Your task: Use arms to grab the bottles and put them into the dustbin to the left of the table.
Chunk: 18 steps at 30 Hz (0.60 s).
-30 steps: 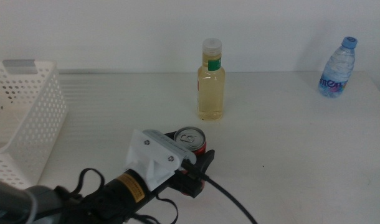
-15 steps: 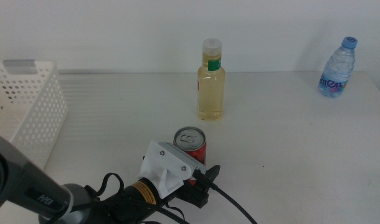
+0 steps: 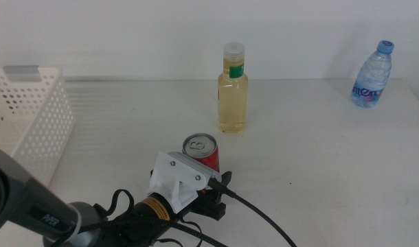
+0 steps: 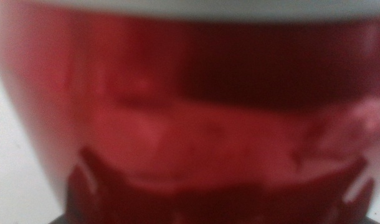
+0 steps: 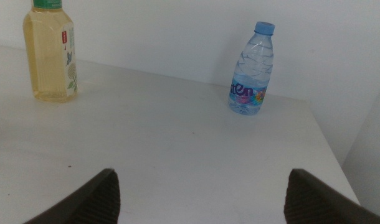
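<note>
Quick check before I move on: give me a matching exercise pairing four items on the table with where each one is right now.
Things:
1. red cola can
2. yellow-liquid bottle
3. blue-capped water bottle
4. white basket

Places:
A. far right of the table, standing alone
B. left edge of the middle view
C. at the left gripper, filling the left wrist view
D. upright at the middle of the table, just beyond the can

Pairs: 1-C, 2-D, 3-A, 4-B
</note>
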Each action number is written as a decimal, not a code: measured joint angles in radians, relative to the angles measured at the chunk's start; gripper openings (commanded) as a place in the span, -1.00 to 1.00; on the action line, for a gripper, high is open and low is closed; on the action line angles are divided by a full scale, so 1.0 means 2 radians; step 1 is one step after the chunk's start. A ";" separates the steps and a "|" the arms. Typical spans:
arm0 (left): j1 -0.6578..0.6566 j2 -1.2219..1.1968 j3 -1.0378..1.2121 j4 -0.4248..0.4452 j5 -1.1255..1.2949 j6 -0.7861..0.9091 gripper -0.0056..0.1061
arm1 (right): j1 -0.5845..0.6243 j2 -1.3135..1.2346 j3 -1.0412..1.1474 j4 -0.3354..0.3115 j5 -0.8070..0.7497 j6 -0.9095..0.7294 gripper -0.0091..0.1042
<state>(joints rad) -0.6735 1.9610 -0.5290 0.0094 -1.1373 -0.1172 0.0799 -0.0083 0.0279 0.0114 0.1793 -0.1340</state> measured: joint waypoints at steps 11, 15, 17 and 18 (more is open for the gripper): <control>0.000 -0.115 0.001 0.003 0.108 0.010 -0.99 | 0.000 0.000 0.000 0.000 0.000 0.000 0.56; 0.000 -0.174 0.001 0.002 0.177 0.033 -0.99 | 0.000 0.000 0.000 0.000 0.000 0.000 0.56; 0.000 -0.203 0.001 -0.005 0.206 0.039 -0.99 | 0.000 0.000 0.000 0.000 0.000 0.000 0.56; 0.000 -0.216 0.001 -0.005 0.216 0.040 -0.99 | 0.000 0.000 0.000 0.000 0.000 0.000 0.56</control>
<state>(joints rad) -0.6735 1.5288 -0.5261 0.0000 -0.7048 -0.0365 0.0799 -0.0083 0.0279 0.0114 0.1793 -0.1340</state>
